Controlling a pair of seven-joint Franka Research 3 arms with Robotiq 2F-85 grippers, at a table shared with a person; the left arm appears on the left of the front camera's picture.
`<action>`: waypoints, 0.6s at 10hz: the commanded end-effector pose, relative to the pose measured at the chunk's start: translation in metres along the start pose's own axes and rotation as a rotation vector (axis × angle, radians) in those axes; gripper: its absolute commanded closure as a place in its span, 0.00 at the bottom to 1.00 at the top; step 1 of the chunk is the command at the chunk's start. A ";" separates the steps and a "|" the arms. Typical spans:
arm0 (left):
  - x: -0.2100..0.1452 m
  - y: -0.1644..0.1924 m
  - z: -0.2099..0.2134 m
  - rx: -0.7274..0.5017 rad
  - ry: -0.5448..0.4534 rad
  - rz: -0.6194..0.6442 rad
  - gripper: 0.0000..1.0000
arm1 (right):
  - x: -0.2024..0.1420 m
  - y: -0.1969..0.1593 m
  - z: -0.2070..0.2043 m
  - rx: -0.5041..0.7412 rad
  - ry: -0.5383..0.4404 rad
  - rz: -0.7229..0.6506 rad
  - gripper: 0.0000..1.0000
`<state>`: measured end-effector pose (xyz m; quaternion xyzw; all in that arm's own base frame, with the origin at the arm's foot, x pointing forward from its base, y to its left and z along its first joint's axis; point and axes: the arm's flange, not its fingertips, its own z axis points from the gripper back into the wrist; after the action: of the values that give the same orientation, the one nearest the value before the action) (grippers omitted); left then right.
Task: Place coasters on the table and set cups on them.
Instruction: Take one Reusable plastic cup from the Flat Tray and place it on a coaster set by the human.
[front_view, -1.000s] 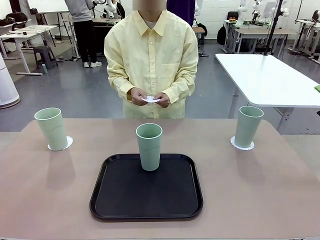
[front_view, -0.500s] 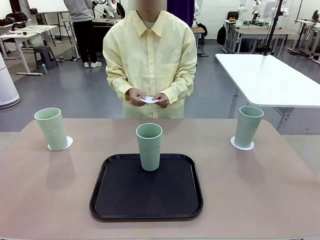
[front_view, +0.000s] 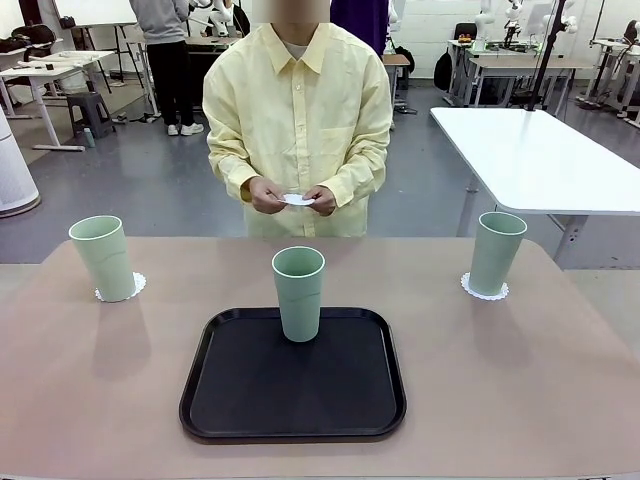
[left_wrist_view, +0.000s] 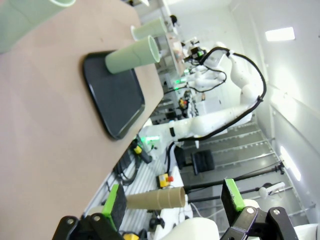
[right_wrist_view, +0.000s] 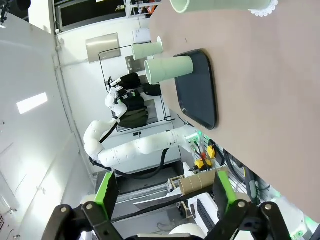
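Observation:
Three pale-green cups stand on the tan table. The left cup rests on a white lacy coaster, and the right cup on another coaster. The middle cup stands on the black tray, with no coaster under it. Behind the table, a person in a yellow shirt holds a third coaster in both hands at waist height. My left gripper is open and empty, off the table's edge. My right gripper is likewise open and empty, away from the cups.
The black tray lies at the table's centre front. A white table stands beyond the far right corner. Bare tabletop lies left and right of the tray. The right wrist view takes in the other arm at a distance.
The person has shifted slightly left and brought the coaster a little closer to the body. Cups, tray and left gripper have not moved; the right gripper has moved lower and turned.

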<state>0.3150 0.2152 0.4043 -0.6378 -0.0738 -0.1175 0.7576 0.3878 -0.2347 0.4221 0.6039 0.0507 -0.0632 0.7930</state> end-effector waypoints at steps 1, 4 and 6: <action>0.000 -0.003 0.001 -0.003 -0.004 -0.003 0.00 | 0.010 -0.002 0.002 0.044 -0.027 0.097 0.00; 0.000 -0.003 0.001 -0.003 -0.004 -0.003 0.00 | 0.016 -0.009 -0.004 0.080 -0.055 0.129 0.00; 0.000 -0.003 0.001 -0.003 -0.004 -0.003 0.00 | 0.016 -0.007 -0.003 0.070 -0.033 0.131 0.00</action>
<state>0.3150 0.2152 0.4043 -0.6378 -0.0738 -0.1175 0.7576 0.4007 -0.2324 0.4114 0.6306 0.0017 -0.0321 0.7755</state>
